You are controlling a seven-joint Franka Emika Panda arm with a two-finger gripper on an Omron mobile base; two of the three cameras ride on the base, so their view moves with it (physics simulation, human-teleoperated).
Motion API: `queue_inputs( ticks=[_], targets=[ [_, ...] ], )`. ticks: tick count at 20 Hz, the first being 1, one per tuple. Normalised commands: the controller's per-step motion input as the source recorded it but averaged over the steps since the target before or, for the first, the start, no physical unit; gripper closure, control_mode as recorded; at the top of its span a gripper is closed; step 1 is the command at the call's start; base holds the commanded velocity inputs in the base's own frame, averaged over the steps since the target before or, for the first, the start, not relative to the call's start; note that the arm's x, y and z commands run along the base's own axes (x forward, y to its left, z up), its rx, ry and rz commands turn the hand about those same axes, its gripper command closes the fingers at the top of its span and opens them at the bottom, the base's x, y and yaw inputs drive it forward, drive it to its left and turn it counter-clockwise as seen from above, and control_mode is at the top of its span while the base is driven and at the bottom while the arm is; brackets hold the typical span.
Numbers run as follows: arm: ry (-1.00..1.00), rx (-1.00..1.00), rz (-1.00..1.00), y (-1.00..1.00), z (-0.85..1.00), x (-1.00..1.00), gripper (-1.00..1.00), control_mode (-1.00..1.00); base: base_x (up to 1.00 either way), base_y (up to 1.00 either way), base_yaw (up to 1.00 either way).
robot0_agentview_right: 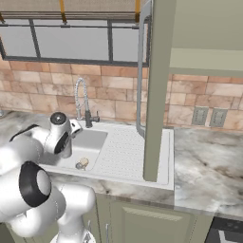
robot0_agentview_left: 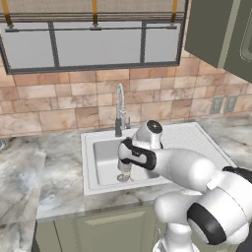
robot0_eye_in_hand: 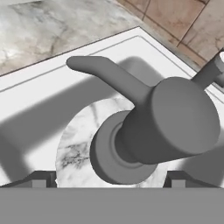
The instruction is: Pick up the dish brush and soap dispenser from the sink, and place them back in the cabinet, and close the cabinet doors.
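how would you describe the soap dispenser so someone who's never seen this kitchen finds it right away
Start at the white sink set in the marble counter under the window, and look down into its basin, in front of the spring-neck faucet. The soap dispenser is held above the basin, between the gripper's fingers. It is a squat marbled bottle with a dark grey pump top and long spout, unlike the tan round-headed dish brush nearby.

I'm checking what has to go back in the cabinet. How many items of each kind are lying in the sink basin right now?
soap dispenser: 0
dish brush: 1
Total: 1, down in the basin of the sink.
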Motion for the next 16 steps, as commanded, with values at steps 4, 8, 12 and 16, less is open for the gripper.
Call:
queue_inputs(
  ticks=[4,8,12,16],
  targets=[
    [0.00,0.00,-0.04,-0.04,0.36,-0.25,1.00,-1.00,0.00,0.00,0.00],
    [0.00,0.00,-0.02,-0.09,0.30,-0.30,1.00,-1.00,0.00,0.00,0.00],
    [0.00,0.00,-0.01,-0.14,0.28,-0.35,1.00,-1.00,0.00,0.00,0.00],
    [0.00,0.00,0.00,-0.17,0.29,-0.31,1.00,-1.00,0.00,0.00,0.00]
  ],
)
